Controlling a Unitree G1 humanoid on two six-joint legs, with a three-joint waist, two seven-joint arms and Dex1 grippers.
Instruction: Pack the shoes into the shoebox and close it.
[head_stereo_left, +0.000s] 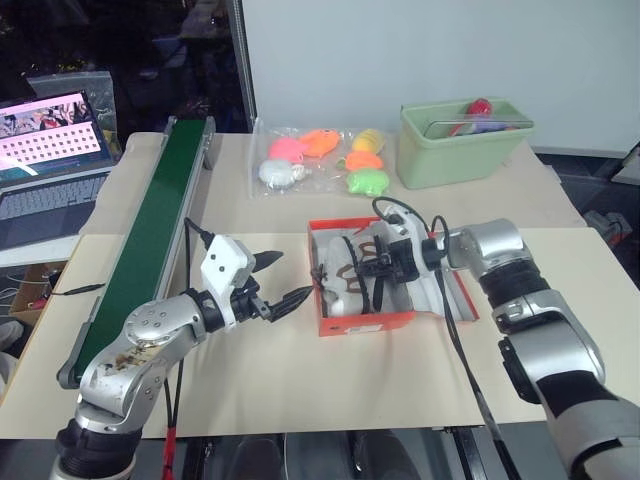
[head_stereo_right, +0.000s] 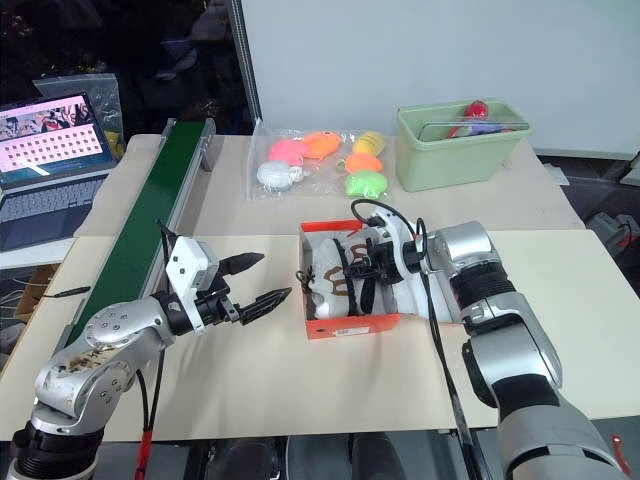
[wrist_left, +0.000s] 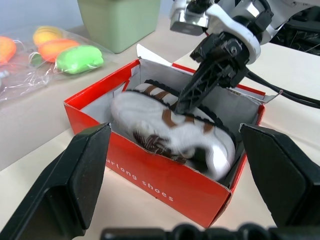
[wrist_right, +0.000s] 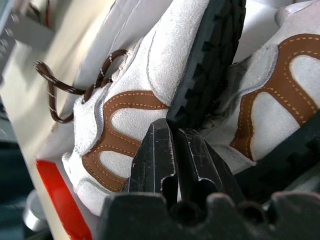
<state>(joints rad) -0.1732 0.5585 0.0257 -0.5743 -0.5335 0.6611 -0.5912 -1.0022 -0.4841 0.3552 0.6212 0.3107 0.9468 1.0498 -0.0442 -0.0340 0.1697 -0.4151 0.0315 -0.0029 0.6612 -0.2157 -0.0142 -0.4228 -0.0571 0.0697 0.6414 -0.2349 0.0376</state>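
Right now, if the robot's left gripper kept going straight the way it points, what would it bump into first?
Probably the shoebox. The left gripper hangs with open jaws, aimed at the box's near red wall, with bare table between. The shoes lie just behind that wall, so it likely hits cardboard first.

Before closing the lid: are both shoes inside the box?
Yes: both shoes lie on their sides inside the shoebox, soles showing.

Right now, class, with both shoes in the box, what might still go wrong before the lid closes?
1. The shut right gripper presses among the shoes; pulling out may snag a lace.
2. One sneaker lies tilted on its side and could block the shoebox lid.
3. The open left gripper hovers beside the box and could nudge it.
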